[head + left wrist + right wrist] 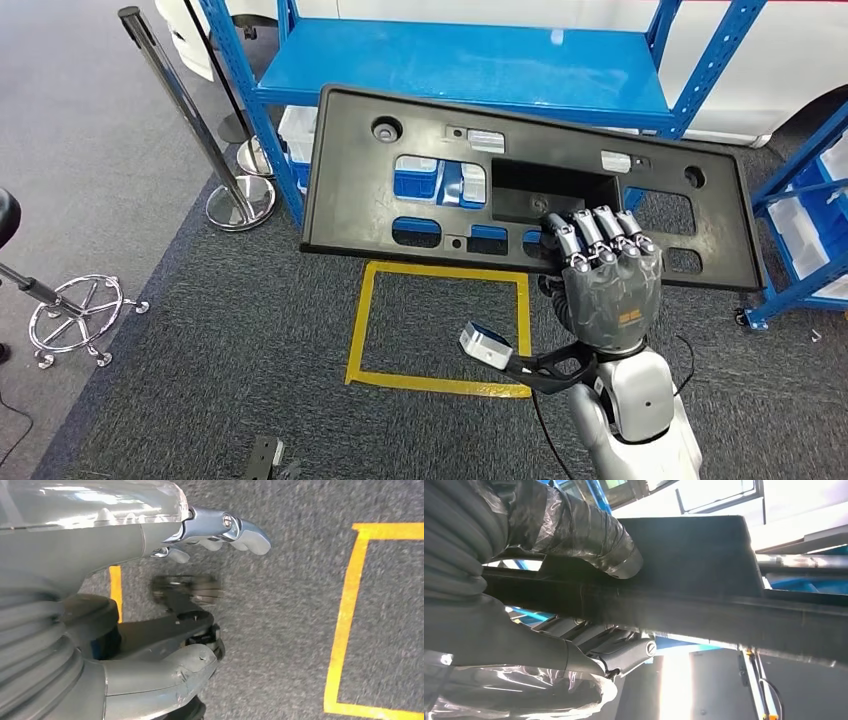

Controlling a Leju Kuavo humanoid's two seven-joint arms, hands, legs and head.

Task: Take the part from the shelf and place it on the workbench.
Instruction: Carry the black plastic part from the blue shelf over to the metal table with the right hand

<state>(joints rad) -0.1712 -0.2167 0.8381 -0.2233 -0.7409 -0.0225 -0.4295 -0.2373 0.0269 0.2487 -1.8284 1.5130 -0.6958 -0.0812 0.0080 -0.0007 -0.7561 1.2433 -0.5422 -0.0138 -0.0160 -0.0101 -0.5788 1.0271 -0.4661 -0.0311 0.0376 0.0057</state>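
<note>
The right hand holds a long black plastic panel by its near long edge, fingers curled over the top face beside a deep rectangular recess in the middle of the panel; in the right wrist view the thumb presses one face of the panel and the darker fingers wrap the other, so the edge is pinched between them. The panel hangs in the air, roughly level and slightly tilted, in front of a blue metal shelf and above grey carpet; it touches neither. A yellow taped rectangle lies on the carpet under the panel's near edge. Two chrome posts on round bases stand to the left of the shelf, and a chrome chair base sits further left. The left hand hangs over the carpet, fingers loosely spread, holding nothing.
</note>
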